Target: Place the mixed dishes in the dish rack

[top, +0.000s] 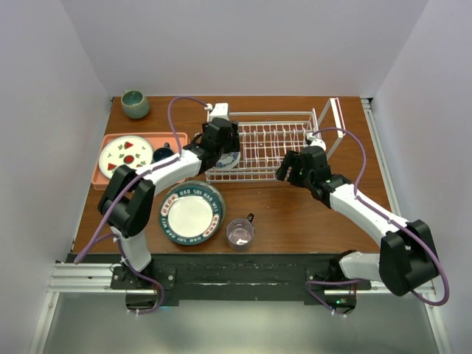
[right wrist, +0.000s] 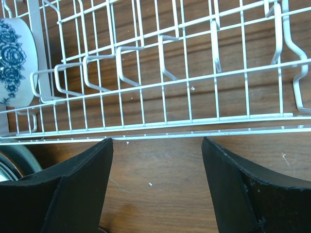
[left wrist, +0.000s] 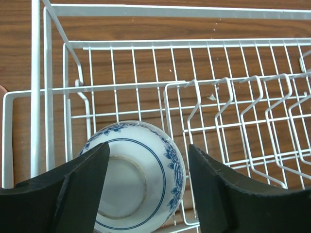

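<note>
The small blue-and-white bowl (left wrist: 146, 179) rests in the left end of the white wire dish rack (top: 265, 144), its foot ring facing the left wrist camera. My left gripper (left wrist: 147, 148) is open just above it, one finger on each side, with a gap on the right. My right gripper (right wrist: 156, 141) is open and empty over bare table, just in front of the rack's near rail (right wrist: 194, 128). The lettered teal-rim plate (top: 192, 212) and the pinkish glass mug (top: 240, 232) sit on the table near the front. The plain teal and yellow plates are not visible.
A salmon-pink tray (top: 173, 139) at the left holds a white plate with red fruit marks (top: 125, 155) and a dark item (top: 164, 153). A grey-green cup (top: 135, 104) stands at the back left. The rack's tall end piece (top: 335, 122) is at its right.
</note>
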Tool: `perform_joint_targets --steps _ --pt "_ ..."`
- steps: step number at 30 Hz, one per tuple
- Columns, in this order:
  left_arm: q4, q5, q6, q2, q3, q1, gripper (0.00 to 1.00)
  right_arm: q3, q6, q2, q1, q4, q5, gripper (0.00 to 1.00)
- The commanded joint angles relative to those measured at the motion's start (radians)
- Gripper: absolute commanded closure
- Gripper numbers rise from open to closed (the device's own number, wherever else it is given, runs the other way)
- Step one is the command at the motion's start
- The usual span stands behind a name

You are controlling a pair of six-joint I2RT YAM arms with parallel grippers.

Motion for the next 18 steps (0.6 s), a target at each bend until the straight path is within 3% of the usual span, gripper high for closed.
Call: perform_joint_targets --steps 1,8,11,18 --pt "-0.028 -0.006 0.020 -0.070 -0.023 -0.008 0.25 -0.025 -0.003 0.012 -0.015 -0.020 0.045 0.24" --pt "-0.082 0.017 0.020 -0.191 -0.060 -0.034 0.24 -0.029 0.000 0.001 -0.015 -0.028 0.045 0.23" --pt "-0.143 0.036 0.014 -0.178 -0.059 -0.035 0.30 -0.031 0.004 0.003 -0.014 -0.025 0.035 0.23" --pt "-0.166 0.114 -0.009 -0.121 -0.082 -0.034 0.57 -0.028 0.007 -0.008 -0.014 -0.032 0.029 0.23"
